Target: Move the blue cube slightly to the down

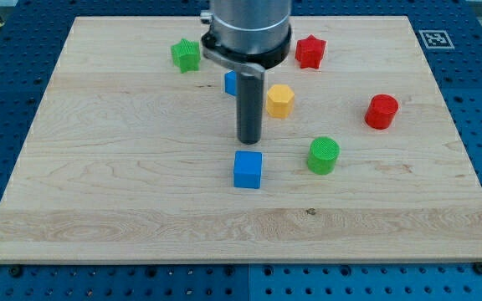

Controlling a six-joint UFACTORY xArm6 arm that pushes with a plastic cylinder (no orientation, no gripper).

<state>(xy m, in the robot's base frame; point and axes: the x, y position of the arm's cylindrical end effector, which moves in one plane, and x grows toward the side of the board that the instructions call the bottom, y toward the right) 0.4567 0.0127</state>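
End effector rod, no jaws so nothing gripped, my tip [249, 140] just above blue cube [248, 169] toward view's top, small gap. Wooden surface [99, 209] underneath. Cube near centre, slightly low. Downward push lines up, judging by alignment. Green cylinder [323, 155] right of cube; yellow hexagonal block [279, 100] beside rod.

No legible text; coded marker [434, 38] only

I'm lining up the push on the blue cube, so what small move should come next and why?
Probably slide my tip straight toward the view's bottom into the blue cube. The tip sits just above the cube, nearly in line, with bare board below it.
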